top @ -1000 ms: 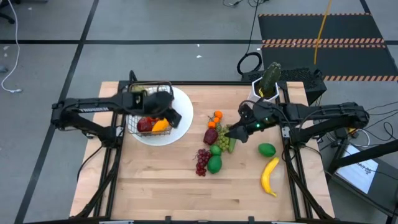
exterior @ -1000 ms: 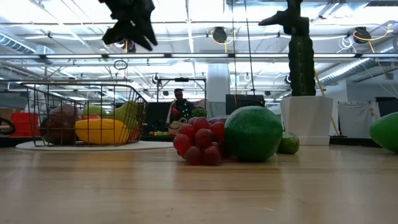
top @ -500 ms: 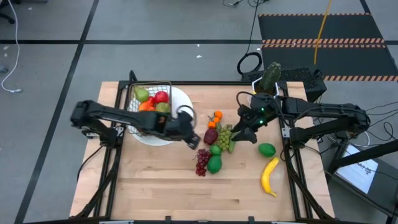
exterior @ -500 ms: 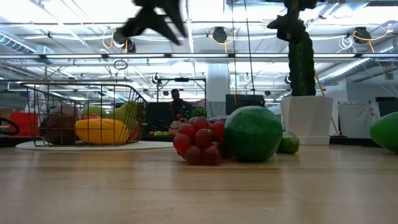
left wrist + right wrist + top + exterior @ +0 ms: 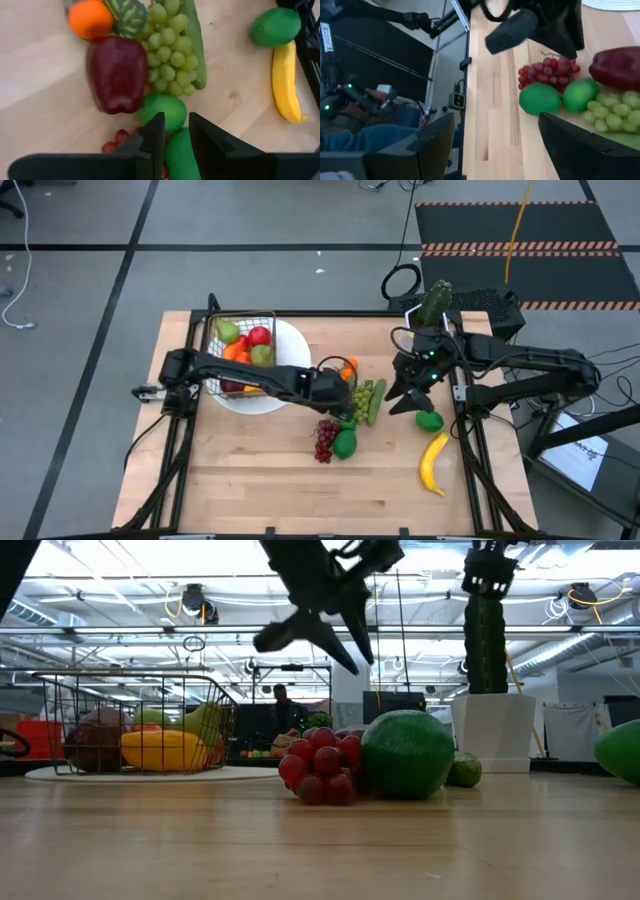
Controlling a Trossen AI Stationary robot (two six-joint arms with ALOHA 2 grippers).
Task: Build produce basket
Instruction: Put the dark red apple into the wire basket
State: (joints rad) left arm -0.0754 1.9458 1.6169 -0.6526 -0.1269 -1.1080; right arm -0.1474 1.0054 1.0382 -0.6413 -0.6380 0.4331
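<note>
Table (image 5: 250,480), left gripper (image 5: 340,395) over produce (image 5: 358,405) (empty-fingered)

A pale wooden bench (image 5: 250,480) stands on a grey floor (image 5: 80,290) crossed by dark lines. A black mat (image 5: 510,225) with striped edges lies beyond it. Overhead run white beams and pipes (image 5: 120,632), brightly lit.
</note>
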